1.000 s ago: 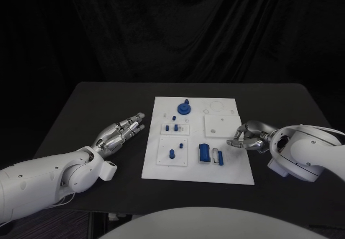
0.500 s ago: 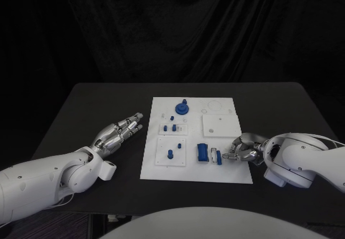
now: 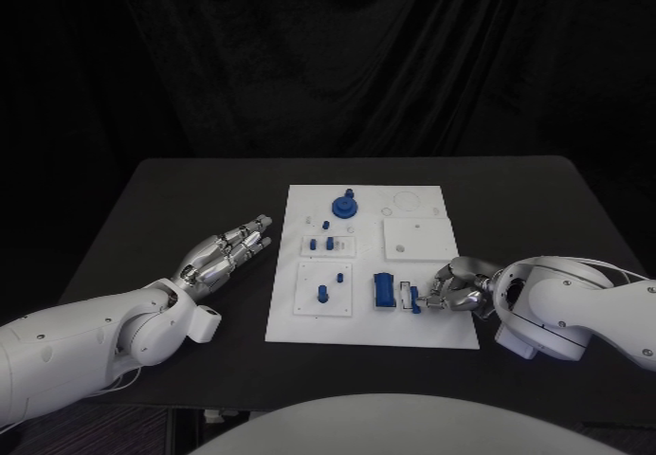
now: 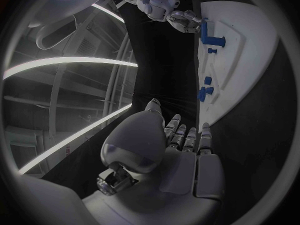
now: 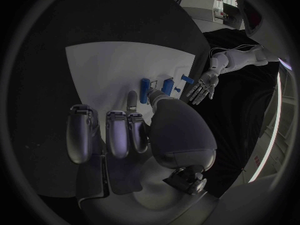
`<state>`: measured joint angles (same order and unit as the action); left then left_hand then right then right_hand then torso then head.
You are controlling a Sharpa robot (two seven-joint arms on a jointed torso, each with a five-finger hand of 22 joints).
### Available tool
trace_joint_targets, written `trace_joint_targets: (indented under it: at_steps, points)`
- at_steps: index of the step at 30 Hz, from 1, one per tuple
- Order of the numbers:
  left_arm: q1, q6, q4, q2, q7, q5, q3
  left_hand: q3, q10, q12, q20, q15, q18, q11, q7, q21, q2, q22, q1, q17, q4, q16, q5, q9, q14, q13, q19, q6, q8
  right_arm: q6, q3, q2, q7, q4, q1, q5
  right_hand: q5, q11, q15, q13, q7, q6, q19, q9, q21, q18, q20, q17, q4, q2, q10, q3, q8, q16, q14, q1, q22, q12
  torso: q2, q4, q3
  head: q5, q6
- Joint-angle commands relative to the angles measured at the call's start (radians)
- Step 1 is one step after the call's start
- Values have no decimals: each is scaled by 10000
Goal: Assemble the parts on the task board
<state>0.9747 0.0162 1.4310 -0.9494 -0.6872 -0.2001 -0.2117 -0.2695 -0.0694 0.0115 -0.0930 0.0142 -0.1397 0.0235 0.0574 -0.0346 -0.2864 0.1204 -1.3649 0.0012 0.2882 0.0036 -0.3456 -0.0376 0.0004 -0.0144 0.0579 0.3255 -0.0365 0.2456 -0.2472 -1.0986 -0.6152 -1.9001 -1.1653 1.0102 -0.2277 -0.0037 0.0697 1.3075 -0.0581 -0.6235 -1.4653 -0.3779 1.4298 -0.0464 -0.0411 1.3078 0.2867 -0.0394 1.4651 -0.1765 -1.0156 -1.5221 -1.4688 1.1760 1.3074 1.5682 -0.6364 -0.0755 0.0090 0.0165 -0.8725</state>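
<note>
While the black counter (image 3: 178, 199) carries everything, the white task board (image 3: 424, 332) lies at its middle, running lengthwise away from the robot. The left hand (image 3: 229, 250) hovers just beside the board's left edge, palm up, its fingers (image 3: 254, 230) straight, side by side and holding nothing. The right hand (image 3: 458, 284) sits at the board's right edge near the front, its fingers (image 3: 440, 292) curled inward toward a thin blue strip that lies to the right of a blue block (image 3: 387, 290); whether they pinch the strip or only touch it cannot be told. Farther back on the board stand a round blue knob part (image 3: 347, 205), a row of small blue pegs (image 3: 325, 245), and a blue pin (image 3: 325, 291) in its own plate.
</note>
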Motion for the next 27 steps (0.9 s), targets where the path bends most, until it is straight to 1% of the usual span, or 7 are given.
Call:
trace_joint_targets:
  at_steps: [1,7,16,19,22,24,27]
  points:
    - [0,249,-35,49,-1776,10,7,66,36,10,-34,63,-63,56,23,-40,-2,-14,-115,-12,-3,-36,-80,4,-4,17,-20,-86,-3,92,-1,37,-168,16,49,174,56,-94,67,2633,3,-86,-519,-20,-23,100,73,1308,-7,19,1057,63,-47,-3,-771,-46,2158,26,3,-4,-3,-9,-1]
    - [-10,331,-101,103,-1709,10,7,99,50,8,-42,71,-64,62,28,-43,-5,-14,-161,-12,-9,-36,-127,7,-4,19,-19,-117,0,96,-1,115,-234,96,109,395,166,-140,101,2633,61,-227,-509,-78,-35,95,98,1270,-35,78,1057,77,-121,12,-764,-18,2152,26,5,-2,3,-31,-1]
    - [-20,448,-162,176,-1617,10,7,140,65,6,-55,86,-63,73,36,-45,-4,-16,-220,-12,-21,-36,-177,8,-4,21,-19,-140,1,112,-1,302,-302,290,274,686,102,-268,205,2633,209,-541,-499,-222,-43,90,183,1240,-100,211,1057,10,-294,25,-759,192,2146,26,8,-7,5,-68,-1]
    - [-22,475,-179,194,-1589,10,7,158,67,6,-61,91,-62,76,40,-47,-5,-15,-244,-12,-28,-36,-197,9,-4,21,-17,-150,2,153,0,364,-306,363,332,812,27,-303,235,2633,246,-579,-491,-248,-57,86,211,1225,-77,299,1057,-31,-299,32,-756,215,2141,26,7,0,5,-94,-1]
    - [-28,504,-204,216,-1563,10,7,167,74,4,-64,94,-62,78,41,-47,-6,-16,-255,-12,-31,-36,-206,10,-4,22,-17,-161,3,208,0,412,-313,427,386,1008,-17,-317,247,2633,258,-574,-485,-256,-71,83,224,1204,-81,324,1057,-52,-287,40,-752,242,2136,26,6,0,10,-109,-1]
    - [-32,526,-225,233,-1544,10,7,182,85,3,-68,99,-63,81,43,-48,-7,-17,-272,-12,-33,-36,-216,13,-4,24,-17,-188,7,269,0,435,-310,462,408,1116,-220,-340,275,2633,277,-537,-478,-271,-80,81,256,1175,-79,384,1057,-114,-233,54,-747,306,2132,26,11,2,10,-119,-1]
    - [-40,562,-260,260,-1505,11,7,198,99,0,-73,104,-63,83,46,-48,-9,-19,-288,-12,-34,-36,-222,15,-4,26,-17,-209,9,341,0,451,-319,484,428,1374,-637,-346,289,2633,275,-456,-466,-281,-103,76,281,1144,-94,381,1057,-190,-125,68,-742,400,2124,26,15,8,7,-128,-1]
